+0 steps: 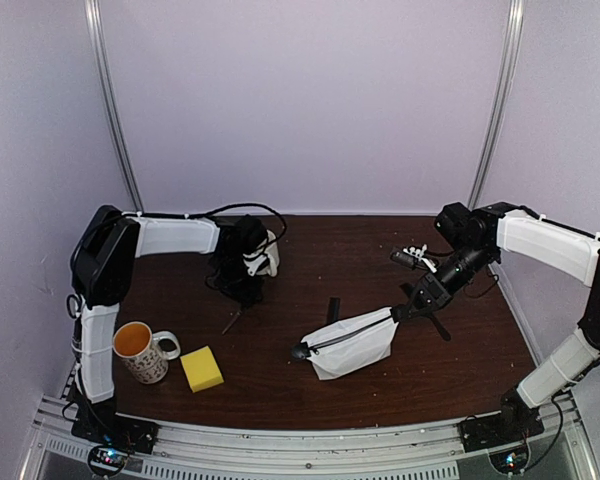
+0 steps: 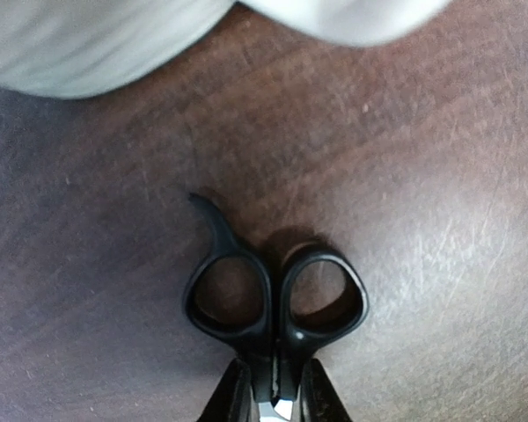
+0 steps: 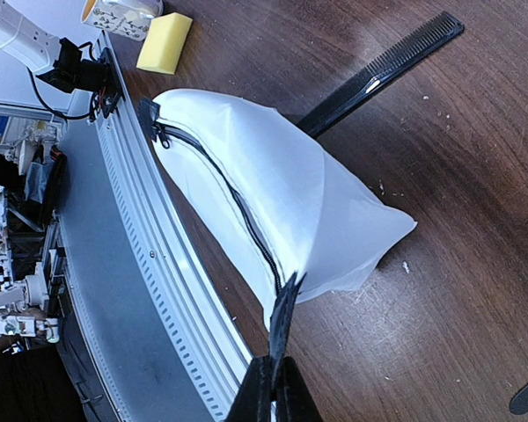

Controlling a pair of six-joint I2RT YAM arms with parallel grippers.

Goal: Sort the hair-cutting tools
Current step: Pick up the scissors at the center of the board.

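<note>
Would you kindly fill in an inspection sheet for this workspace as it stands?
Surface: dark wooden table, scratched, a few pale specks.
Job's things: scissors held by the left end effector; one comb lying flat, partly hidden by the white pouch; other tools not clearly seen.
Clutter: mug and yellow sponge at the near left.
Grippers: left end effector shut on the scissors near the pivot; right end effector shut on the white pouch's edge.
Cables: black cable looping above the left arm.
Surroundings: pale walls; metal rail along the near edge.
</note>
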